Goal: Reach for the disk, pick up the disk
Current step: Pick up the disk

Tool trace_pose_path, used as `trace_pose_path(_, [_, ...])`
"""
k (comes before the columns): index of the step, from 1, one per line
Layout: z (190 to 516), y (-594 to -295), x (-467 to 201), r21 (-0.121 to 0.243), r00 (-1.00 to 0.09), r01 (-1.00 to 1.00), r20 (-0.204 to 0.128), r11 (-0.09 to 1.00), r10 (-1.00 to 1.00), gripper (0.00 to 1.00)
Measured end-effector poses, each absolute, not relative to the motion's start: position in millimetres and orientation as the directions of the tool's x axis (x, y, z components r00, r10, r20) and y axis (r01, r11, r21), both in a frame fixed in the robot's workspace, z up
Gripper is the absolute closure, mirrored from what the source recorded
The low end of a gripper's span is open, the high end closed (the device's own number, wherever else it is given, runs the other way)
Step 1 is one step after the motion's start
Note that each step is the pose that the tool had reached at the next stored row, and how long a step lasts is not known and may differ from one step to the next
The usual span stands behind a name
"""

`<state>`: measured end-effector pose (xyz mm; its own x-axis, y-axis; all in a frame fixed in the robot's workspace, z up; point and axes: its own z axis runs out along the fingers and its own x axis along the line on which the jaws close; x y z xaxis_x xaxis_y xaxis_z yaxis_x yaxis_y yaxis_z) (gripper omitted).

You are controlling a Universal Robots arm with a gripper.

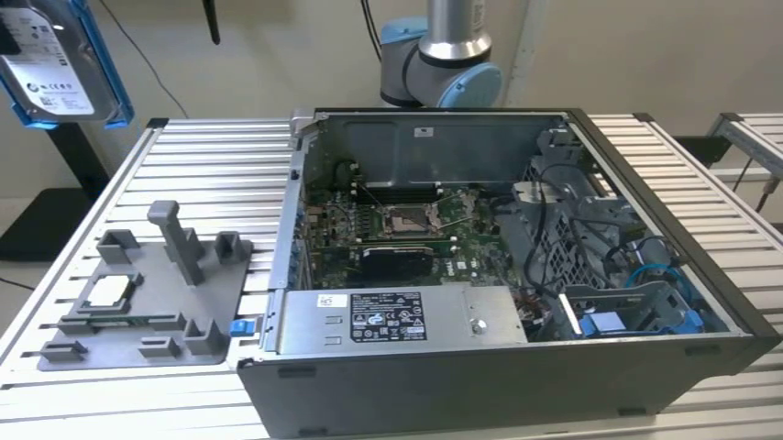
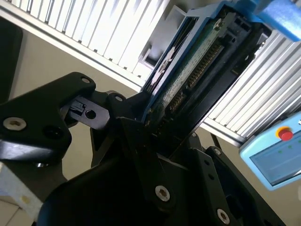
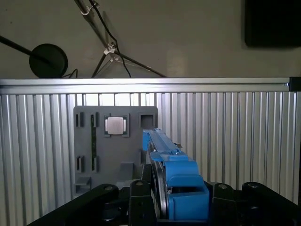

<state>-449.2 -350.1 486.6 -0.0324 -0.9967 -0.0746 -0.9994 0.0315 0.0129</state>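
Note:
The disk [image 1: 55, 64], a silver-grey drive with a white label and a blue frame, hangs upright high above the table's far corner at the exterior view's left. Both wrist views show it edge-on. In the second wrist view the disk [image 2: 193, 70] shows its green circuit board, and my gripper [image 2: 162, 129] is shut on its lower end with a black finger on each flat side. In the first wrist view the disk [image 3: 162, 174] rises out of the gripper [image 3: 174, 207], with a blue frame block beside it.
An open computer case [image 1: 722, 321] takes up the middle and right of the slatted aluminium table [image 1: 73, 385]. A grey fixture plate [image 1: 208, 298] with posts lies left of it, holding a small square chip [image 1: 108, 289] [image 3: 116, 126]. The arm's base [image 1: 441, 55] stands behind the case.

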Motion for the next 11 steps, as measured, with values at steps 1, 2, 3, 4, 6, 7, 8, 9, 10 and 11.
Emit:
trace_pose_path(1, [486.6, -350.1, -448.7, 0.013, -0.032, -0.999, -0.075, 0.032, -0.997, 1.0])
trace_pose_path(2, [486.6, -350.1, -448.1, 0.013, -0.032, -0.999, -0.075, 0.032, -0.997, 1.0])
trace_pose_path(3, [486.5, -350.1, -447.5, 0.013, -0.032, -0.999, -0.075, 0.032, -0.997, 1.0])
trace_pose_path(4, [486.6, -350.1, -446.7, 0.013, -0.032, -0.999, -0.075, 0.032, -0.997, 1.0])
trace_pose_path(6, [486.6, -350.1, -445.2, 0.013, -0.032, -0.999, -0.075, 0.032, -0.997, 1.0])
trace_pose_path(7, [486.6, -350.1, -444.4, 0.013, -0.032, -0.999, -0.075, 0.032, -0.997, 1.0])
trace_pose_path(8, [486.6, -350.1, -443.5, 0.013, -0.032, -0.999, -0.075, 0.032, -0.997, 1.0])
trace_pose_path(9, [486.6, -350.1, -442.7, 0.013, -0.032, -0.999, -0.075, 0.032, -0.997, 1.0])
trace_pose_path(10, [486.6, -350.1, -442.0, 0.013, -0.032, -0.999, -0.075, 0.032, -0.997, 1.0])
trace_pose_path(11, [486.6, -350.1, -441.2, 0.013, -0.032, -0.999, -0.075, 0.032, -0.997, 1.0])
